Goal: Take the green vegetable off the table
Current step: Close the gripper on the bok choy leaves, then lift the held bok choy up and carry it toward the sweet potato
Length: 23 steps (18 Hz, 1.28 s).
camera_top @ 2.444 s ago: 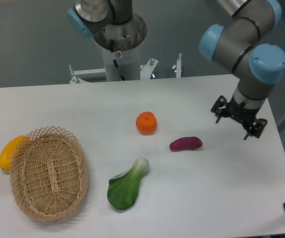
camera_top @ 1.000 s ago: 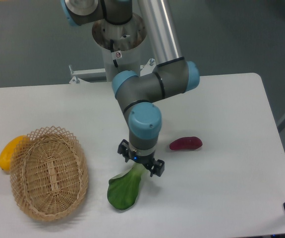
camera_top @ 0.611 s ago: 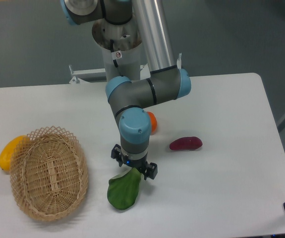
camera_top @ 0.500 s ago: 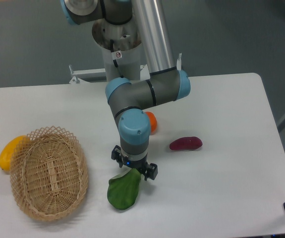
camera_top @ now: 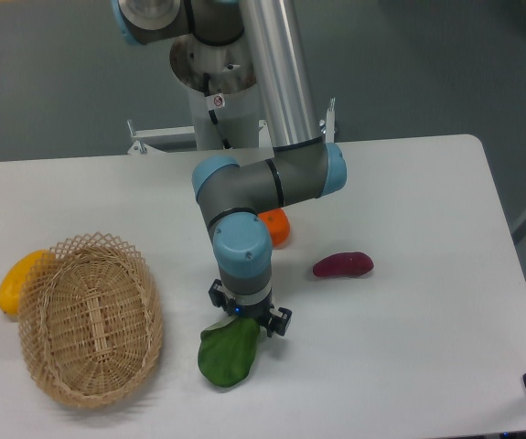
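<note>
White table, grey wall behind. Green vegetable: lying flat near the front edge, right of the wicker basket. My gripper: hanging over its stem end, stem hidden; I cannot tell whether my fingers are gripping.

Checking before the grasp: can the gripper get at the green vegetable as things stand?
Probably yes. The gripper sits right over the stem end of the green vegetable, with nothing between them; the basket and purple vegetable lie well clear. Whether the jaws already touch it is hidden.
</note>
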Tool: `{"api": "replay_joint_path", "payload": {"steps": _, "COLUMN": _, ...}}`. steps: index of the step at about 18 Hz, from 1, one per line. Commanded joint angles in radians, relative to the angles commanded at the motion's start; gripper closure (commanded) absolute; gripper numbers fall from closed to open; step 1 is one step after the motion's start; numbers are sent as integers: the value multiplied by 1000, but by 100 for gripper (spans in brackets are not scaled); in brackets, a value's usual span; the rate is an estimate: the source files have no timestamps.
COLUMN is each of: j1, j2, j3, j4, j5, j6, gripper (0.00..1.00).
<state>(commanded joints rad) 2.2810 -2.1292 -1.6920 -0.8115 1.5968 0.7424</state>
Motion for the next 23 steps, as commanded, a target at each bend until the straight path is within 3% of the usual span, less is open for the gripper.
{"api": "replay_joint_path", "payload": {"steps": 2, "j1": 0, "j2": 21, "j3": -3, "j4": -6, "j5": -5, "j6": 2, "gripper": 99}}
{"api": "replay_joint_path", "payload": {"steps": 9, "j1": 6, "j2": 71, "j3": -14, "j4": -24, "j5": 2, "j6": 14, "gripper": 97}}
{"api": "replay_joint_path", "payload": {"steps": 12, "j1": 41, "j2": 113, "j3": 0, "j4": -63, "j5": 0, "j6": 20, "gripper": 97}}
{"api": "replay_joint_path", "payload": {"steps": 18, "j1": 141, "j2": 147, "j3": 52, "j4": -84, "j5": -1, "j6": 142, "gripper": 96}}
{"api": "replay_joint_path", "payload": {"steps": 21, "j1": 172, "j2": 147, "j3": 107, "j4": -139, "j5": 2, "j6": 163, "gripper": 95}}
{"api": "replay_joint_path", "payload": {"steps": 23, "j1": 202, "j2": 138, "j3": 168, "j4": -254, "j5": 6, "j6": 188, "gripper": 95}}
